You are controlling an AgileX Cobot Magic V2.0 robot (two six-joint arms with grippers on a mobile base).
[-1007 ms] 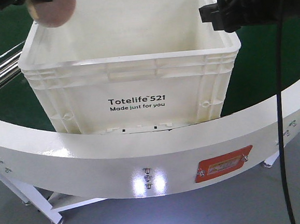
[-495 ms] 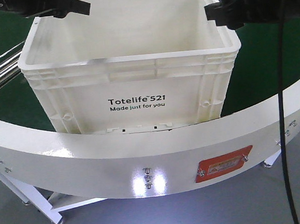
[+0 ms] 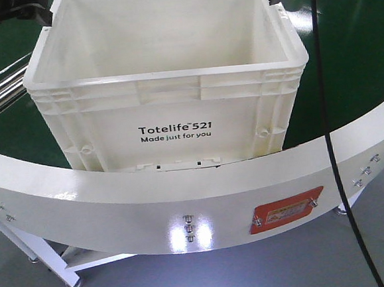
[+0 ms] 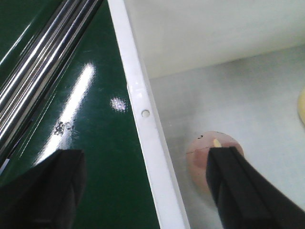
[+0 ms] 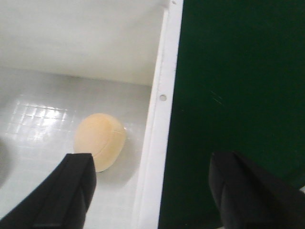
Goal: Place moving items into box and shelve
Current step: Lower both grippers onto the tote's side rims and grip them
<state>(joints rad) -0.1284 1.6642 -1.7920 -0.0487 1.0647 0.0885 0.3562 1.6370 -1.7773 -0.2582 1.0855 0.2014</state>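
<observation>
Packing looks done: pinkish-brown fruit [image 4: 202, 160] and yellow-orange fruit [image 5: 100, 140] both sit inside the box [image 3: 169, 112]. The left gripper [image 4: 143, 191] and right gripper [image 5: 155, 191] gape wide and empty over its side walls, so I'd say the placing's done.

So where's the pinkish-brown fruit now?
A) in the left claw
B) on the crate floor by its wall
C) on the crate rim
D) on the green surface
B: the pinkish-brown fruit lies on the floor of the white crate, just inside its wall; the left claw is open.
</observation>
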